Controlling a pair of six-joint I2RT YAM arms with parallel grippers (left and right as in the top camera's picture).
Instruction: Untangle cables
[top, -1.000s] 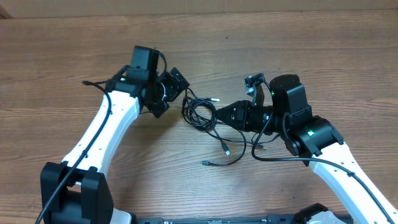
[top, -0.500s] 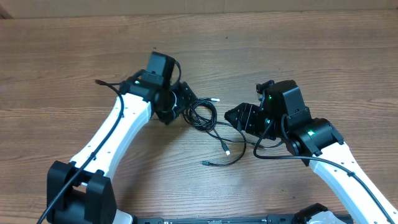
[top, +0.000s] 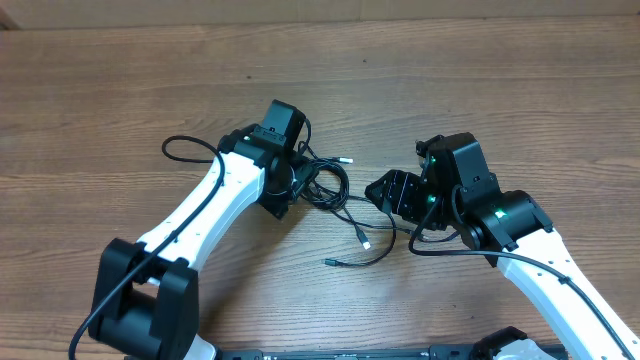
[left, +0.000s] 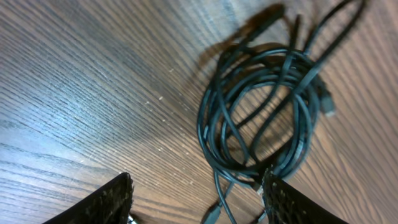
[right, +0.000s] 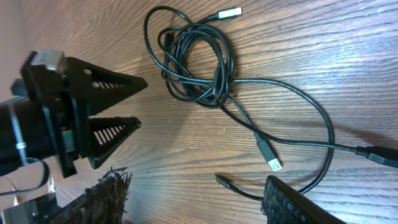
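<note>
The thin black flexible cables (top: 326, 186) lie on the brown wood-grain table (top: 500, 90) as one loosely wound coil near its middle. Loose strands spill out of the coil toward the near edge and the right arm. One ends in a silver-tipped flat plug (right: 273, 163), and another plug (right: 231, 11) pokes out on the coil's far side. So the tangle's long axis appears to run on a slant from the coil down through those tails. The black, mesh-fingered left gripper (right: 143, 101) stands just beside the coil with its jaws apart and nothing clamped. In the left wrist view the coil sits straight ahead, a little toward one finger, and a couple of strands trail back between the fingers. The matching right gripper (top: 380, 190) is also spread and empty, on the opposite side, near the tails rather than the coil. The left arm looks better placed to pin the coil, leaving the right to draw a tail outward along that slant.
</note>
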